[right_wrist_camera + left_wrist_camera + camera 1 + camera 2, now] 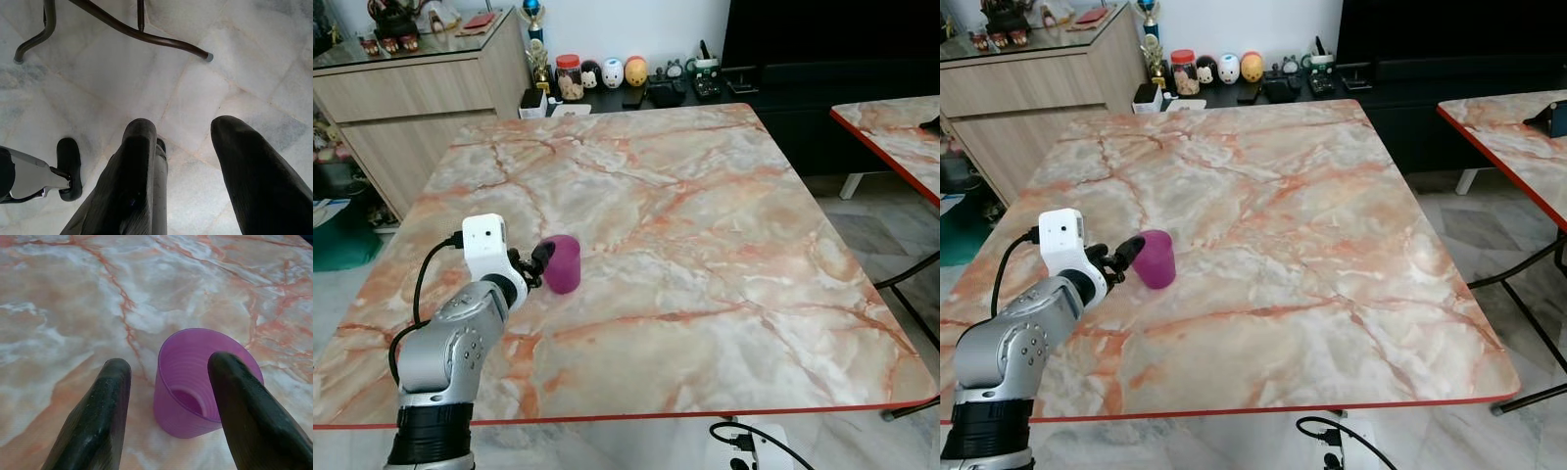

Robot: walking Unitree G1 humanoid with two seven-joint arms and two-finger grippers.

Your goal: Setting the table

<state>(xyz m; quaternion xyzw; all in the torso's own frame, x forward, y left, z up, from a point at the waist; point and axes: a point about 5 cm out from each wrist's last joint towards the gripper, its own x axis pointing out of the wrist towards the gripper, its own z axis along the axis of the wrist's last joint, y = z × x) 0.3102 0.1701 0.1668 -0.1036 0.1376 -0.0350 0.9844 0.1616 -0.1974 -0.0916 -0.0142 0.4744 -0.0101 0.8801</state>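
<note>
Purple cup (195,382) between jaws (spread).

I see a marble table (705,255) whose wide top lies open to the right and far side. Its only obstacle is a purple cup (562,262) near my left edge, straddled by my left gripper (540,262), fingers apart. Clutter lines a low shelf (636,93) beyond the far edge.

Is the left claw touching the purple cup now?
Cannot tell. In the left wrist view the left claw is open around the purple cup, one finger overlapping its rim; no clear contact or gap.
</note>
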